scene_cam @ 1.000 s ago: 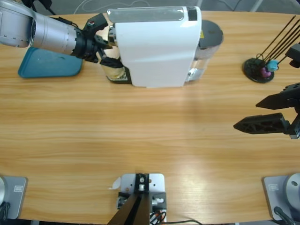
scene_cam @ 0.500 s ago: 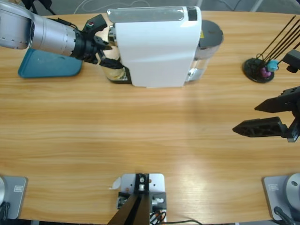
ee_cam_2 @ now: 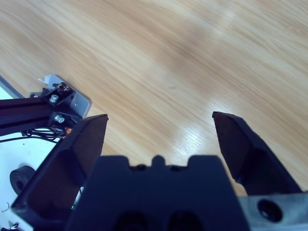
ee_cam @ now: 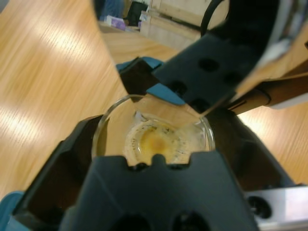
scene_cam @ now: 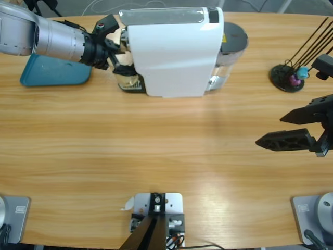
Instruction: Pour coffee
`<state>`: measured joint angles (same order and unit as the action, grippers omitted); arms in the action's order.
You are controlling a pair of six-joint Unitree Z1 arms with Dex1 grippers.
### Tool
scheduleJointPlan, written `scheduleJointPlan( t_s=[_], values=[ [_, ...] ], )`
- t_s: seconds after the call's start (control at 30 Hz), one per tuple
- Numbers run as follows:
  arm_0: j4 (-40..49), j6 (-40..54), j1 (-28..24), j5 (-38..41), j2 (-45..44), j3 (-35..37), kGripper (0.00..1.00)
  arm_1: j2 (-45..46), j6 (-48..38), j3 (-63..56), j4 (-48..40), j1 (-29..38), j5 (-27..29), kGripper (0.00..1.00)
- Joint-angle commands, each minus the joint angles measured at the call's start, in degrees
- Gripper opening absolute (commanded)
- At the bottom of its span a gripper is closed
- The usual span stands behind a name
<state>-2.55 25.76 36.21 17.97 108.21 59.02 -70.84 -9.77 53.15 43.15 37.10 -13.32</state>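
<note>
The left gripper (ee_cam: 159, 144) is opening its fingers around the glass tumbler (ee_cam: 154, 137) of coffee (ee_cam: 154, 142), letting go of it at the coffee machine (scene_cam: 174, 52); the right gripper (scene_cam: 276, 130) waits with fingers released.

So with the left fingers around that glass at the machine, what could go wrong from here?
1. The glass tumbler sits tucked under the white coffee machine; pulling the fingers away carelessly could knock it on the machine's front.
2. The coffee is shallow, but a tilt of the left gripper could still spill it.
3. The blue tray lies close beside that arm and could get nudged.
</note>
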Motion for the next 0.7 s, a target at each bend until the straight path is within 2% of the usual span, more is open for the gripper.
scheduleJointPlan(
  t_s=[0.03, 0.47, 0.7],
  values=[
    [-0.9, -0.6, 0.5, 1.1, 0.5, -1.9, 1.0, 0.5, -0.6, -2.2, -0.4, -1.0, -0.8, 0.964],
    [-0.9, -0.7, 0.2, 2.4, -4.9, -6.7, 1.0, 0.7, -1.2, -3.2, -1.0, -1.0, -1.3, 0.964],
    [-1.0, -0.6, -1.4, 1.5, -4.3, -6.8, 1.0, 0.6, -1.7, -4.1, -2.0, -1.0, -1.4, 0.964]
  ],
)
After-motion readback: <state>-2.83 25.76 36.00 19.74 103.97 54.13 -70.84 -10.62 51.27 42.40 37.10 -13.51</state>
